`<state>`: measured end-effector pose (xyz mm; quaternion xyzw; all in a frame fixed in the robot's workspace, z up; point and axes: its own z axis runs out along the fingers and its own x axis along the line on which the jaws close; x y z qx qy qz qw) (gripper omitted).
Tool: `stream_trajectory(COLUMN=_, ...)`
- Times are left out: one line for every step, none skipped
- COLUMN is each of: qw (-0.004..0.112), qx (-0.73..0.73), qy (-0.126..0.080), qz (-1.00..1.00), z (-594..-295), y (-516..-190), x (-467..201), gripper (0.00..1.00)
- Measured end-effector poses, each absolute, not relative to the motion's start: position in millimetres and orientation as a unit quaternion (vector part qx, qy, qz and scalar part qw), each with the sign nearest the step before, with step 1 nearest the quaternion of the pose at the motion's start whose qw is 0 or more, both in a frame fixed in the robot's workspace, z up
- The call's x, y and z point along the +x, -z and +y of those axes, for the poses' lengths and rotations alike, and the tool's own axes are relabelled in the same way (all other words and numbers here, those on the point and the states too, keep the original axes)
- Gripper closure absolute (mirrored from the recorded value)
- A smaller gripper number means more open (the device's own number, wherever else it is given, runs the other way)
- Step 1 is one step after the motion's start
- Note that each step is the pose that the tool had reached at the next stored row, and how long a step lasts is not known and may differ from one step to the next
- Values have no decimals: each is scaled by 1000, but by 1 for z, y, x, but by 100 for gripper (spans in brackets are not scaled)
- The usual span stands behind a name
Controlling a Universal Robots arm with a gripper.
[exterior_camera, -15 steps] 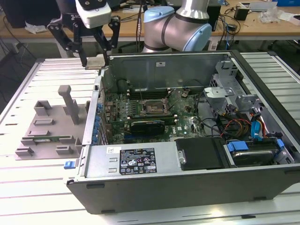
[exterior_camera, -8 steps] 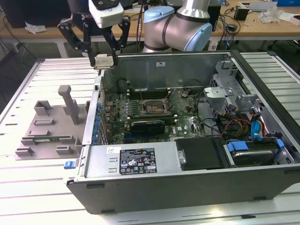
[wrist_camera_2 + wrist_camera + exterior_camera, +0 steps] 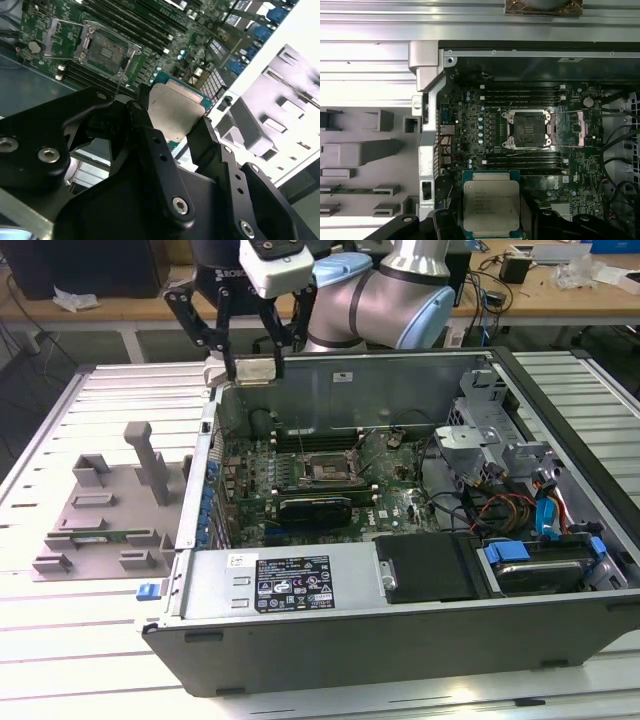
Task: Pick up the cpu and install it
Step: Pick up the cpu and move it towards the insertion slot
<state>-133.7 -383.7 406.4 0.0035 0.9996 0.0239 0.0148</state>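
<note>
The end effector [image 3: 252, 358] is pinching the cpu [image 3: 256, 371] by two opposite edges. The arm [image 3: 395, 295] is holding it in the air over the far corner of the open computer case [image 3: 350, 390], toward the exterior view's left. The chip is not touching the case wall below it.

In the second wrist view the black fingers [image 3: 204, 140] are pressing against the sides of the cpu [image 3: 175, 107], and its pale silver-grey top is facing the camera. The green edge of the chip is showing beyond the metal. In the first wrist view the cpu [image 3: 491, 202] is hanging flat between the same fingers, with the green motherboard [image 3: 470, 125] lying well beneath it.

The socket [image 3: 527, 130] is sitting open near the middle of the motherboard, with its metal frame [image 3: 568, 129] folded out beside it. Nothing is resting in the socket, and the cpu is hanging well apart from it. Rows of dark memory slots [image 3: 522, 95] are running along both sides of the socket.

The case is lying on its side on a white slatted table [image 3: 60, 640]. A grey fixture [image 3: 100, 502] is resting on the table beside the case, on the exterior view's left. A silver power supply [image 3: 290, 585] is sitting along the near wall of the case.
</note>
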Motion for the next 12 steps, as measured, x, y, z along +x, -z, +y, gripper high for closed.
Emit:
stream_trajectory(qw=15, qx=3, qy=-24, qz=1000, z=-384, y=-406, x=-131, gripper=45)
stream_trajectory(qw=15, qx=3, qy=-24, qz=1000, z=-384, y=-406, x=-129, gripper=45)
stream_trajectory(qw=15, qx=3, qy=-24, qz=1000, z=-384, y=-406, x=-125, gripper=45)
stream_trajectory(qw=15, qx=3, qy=-24, qz=1000, z=-384, y=-406, x=-123, gripper=45)
stream_trajectory(qw=15, qx=3, qy=-24, qz=1000, z=-384, y=-406, x=-120, gripper=45)
stream_trajectory(qw=15, qx=3, qy=-24, qz=1000, z=-384, y=-406, x=-119, gripper=45)
stream_trajectory(qw=15, qx=3, qy=-24, qz=1000, z=-384, y=-406, x=-116, gripper=45)
stream_trajectory(qw=15, qx=3, qy=-24, qz=1000, z=-384, y=-406, x=-113, gripper=45)
stream_trajectory(qw=15, qx=3, qy=-24, qz=1000, z=-384, y=-406, x=-112, gripper=45)
stream_trajectory(qw=15, qx=3, qy=-24, qz=1000, z=-384, y=-406, x=-110, gripper=45)
stream_trajectory(qw=15, qx=3, qy=-24, qz=1000, z=-384, y=-406, x=-110, gripper=45)
stream_trajectory(qw=15, qx=3, qy=-24, qz=1000, z=-384, y=-406, x=-110, gripper=45)
